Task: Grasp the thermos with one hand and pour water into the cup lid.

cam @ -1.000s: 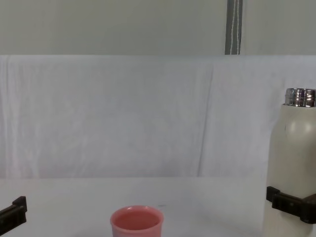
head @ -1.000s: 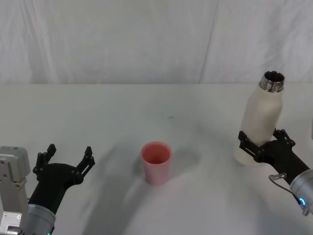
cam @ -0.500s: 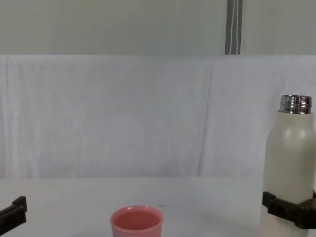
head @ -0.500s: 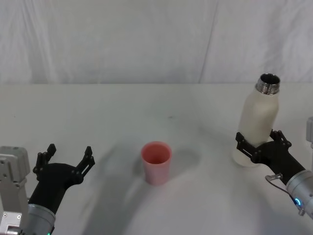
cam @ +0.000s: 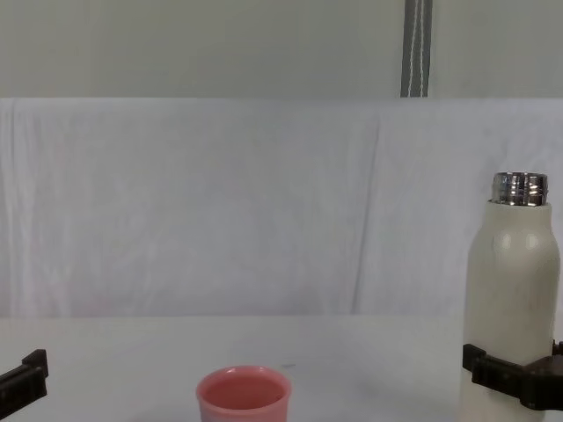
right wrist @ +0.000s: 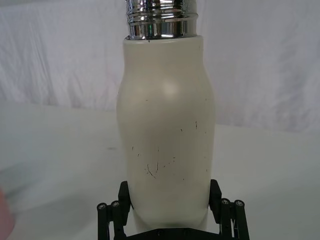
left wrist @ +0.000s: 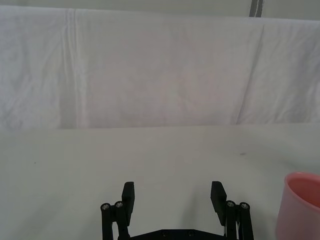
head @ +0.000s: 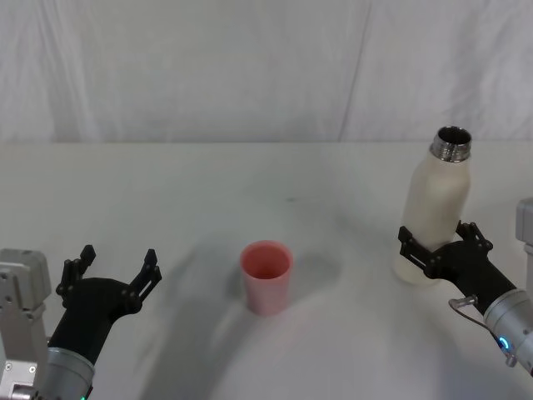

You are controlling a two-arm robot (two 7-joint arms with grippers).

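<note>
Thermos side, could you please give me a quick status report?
Right gripper shut on thermos, low on its body, bottle upright. Left gripper open, parked near left. Pink cup upright mid-table, path between them clear.

Cream thermos upright, uncapped, well right of pink cup lid.

Thermos: cream-white matte body, faint dark scuff marks, shiny silver steel neck.
Cup lid: plain salmon-pink.
Right gripper, left gripper: black fingers, grey-silver wrists.
Table: plain white.
Far backdrop cloth: white, soft vertical creases.
</note>
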